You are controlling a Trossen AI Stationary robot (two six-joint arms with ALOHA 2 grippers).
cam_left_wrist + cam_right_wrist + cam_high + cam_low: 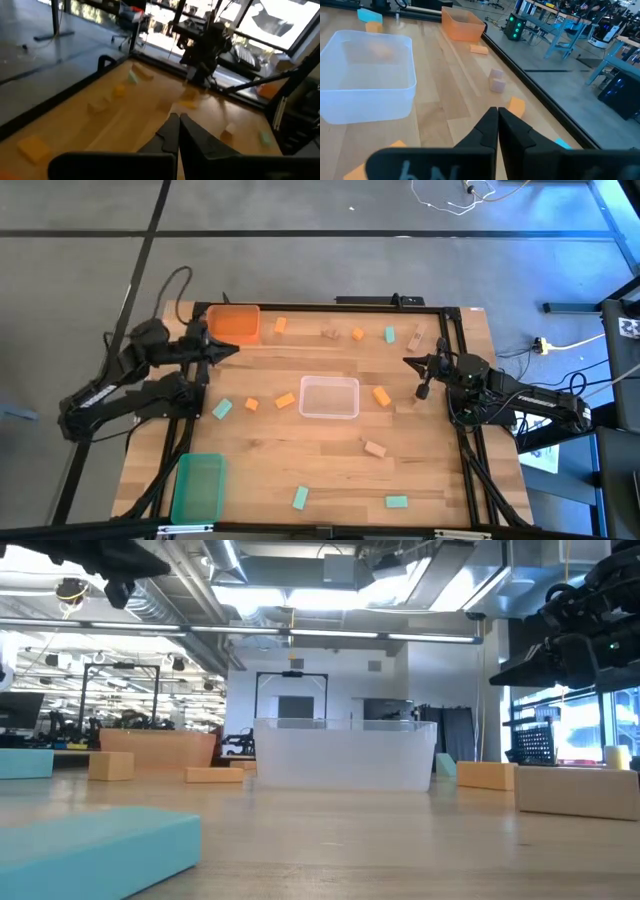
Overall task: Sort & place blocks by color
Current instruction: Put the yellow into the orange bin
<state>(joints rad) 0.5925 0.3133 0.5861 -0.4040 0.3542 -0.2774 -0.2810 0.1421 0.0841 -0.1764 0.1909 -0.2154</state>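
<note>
Small blocks lie flat and scattered on the wooden table: orange ones [381,395] [285,400] [279,325], mint green ones [222,409] [300,497] [396,502] and tan ones [374,447] [330,333]. My left gripper [232,348] is shut and empty, held in the air at the table's left edge beside the orange bin [236,324], its fingers [170,131] pointing across the table. My right gripper [410,362] is also shut and empty, above the table's right side, fingers [490,125] pointing toward the clear bin [329,397].
The clear bin stands mid-table, the orange bin at the far left corner, and a green bin [199,487] at the near left corner. A dark frame rail [330,306] runs along the far edge. Bare wood [330,470] lies between the clear bin and the near edge.
</note>
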